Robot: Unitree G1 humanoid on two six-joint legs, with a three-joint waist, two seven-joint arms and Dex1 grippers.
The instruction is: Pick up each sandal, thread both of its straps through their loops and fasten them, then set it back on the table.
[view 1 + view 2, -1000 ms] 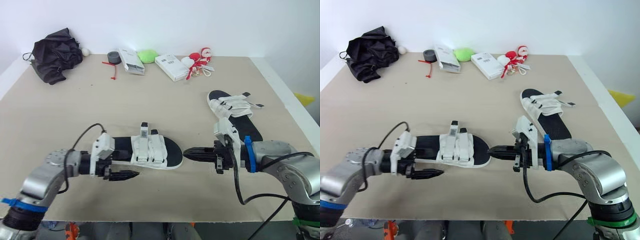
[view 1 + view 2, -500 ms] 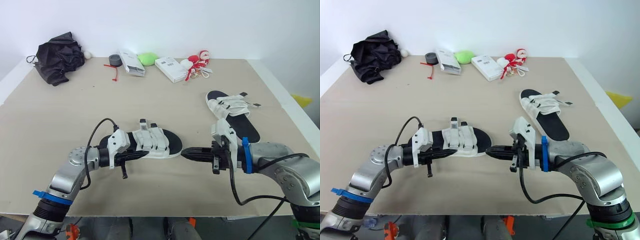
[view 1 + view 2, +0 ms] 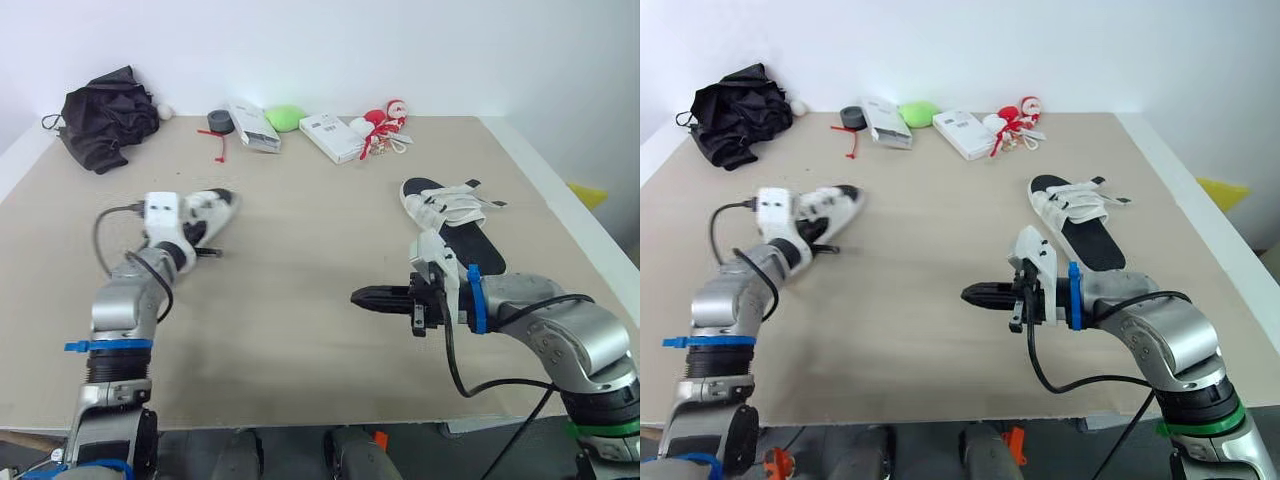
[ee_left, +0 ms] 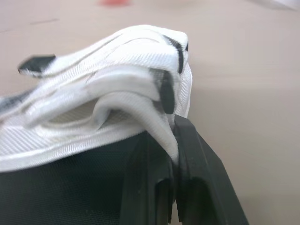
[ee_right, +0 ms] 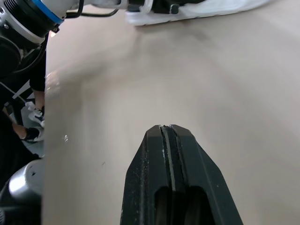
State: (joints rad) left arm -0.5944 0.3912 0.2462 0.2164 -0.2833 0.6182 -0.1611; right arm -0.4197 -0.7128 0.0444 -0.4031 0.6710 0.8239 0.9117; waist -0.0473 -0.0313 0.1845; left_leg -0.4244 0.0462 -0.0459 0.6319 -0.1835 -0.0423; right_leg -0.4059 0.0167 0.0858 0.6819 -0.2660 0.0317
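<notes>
Beige table [image 3: 300, 230], left claw [image 4: 172, 152] pinching sandal [image 3: 206, 211] strap [image 4: 136, 110] (seen at wrist), right claw [image 5: 167, 132] pressed together

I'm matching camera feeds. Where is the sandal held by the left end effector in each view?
Left eye view: sandal at the left arm's tip, left of centre.
Right eye view: sandal likewise left of centre.
Left wrist view: sandal close up, strap pinched in the left end effector.
Right wrist view: sandal far across the table, beyond the shut right end effector.
Shared landmark: the beige table.
</notes>
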